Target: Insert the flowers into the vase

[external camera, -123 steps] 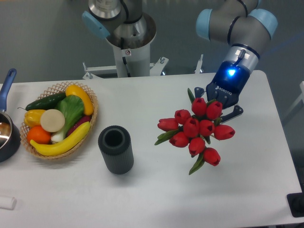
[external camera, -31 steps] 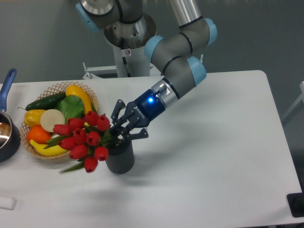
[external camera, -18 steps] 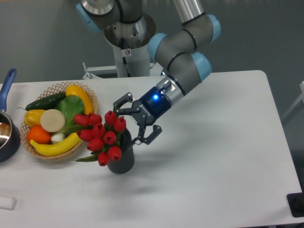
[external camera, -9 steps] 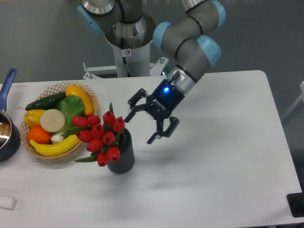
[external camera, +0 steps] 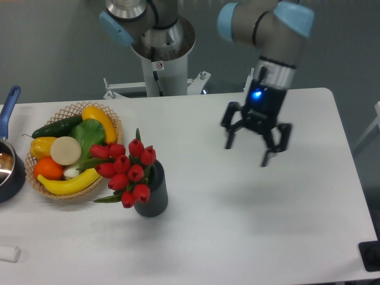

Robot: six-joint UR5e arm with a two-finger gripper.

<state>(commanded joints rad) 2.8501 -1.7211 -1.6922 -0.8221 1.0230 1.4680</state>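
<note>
On the white table: red tulip bunch is seated, leaning left, in the dark grey ribbed vase.
The black two-finger gripper is held spread and empty, well apart.

The grey, blue-jointed robot arm is reaching down at the right, its black two-finger gripper hanging empty, fingers spread wide.

Flowers sit in the vase, red buds leaning out left over its rim toward the wicker basket of fruit and vegetables. Gripper hangs above the white surface, well apart to the right, jaws spread, holding nothing. Dark pot with blue handle at left edge.
</note>
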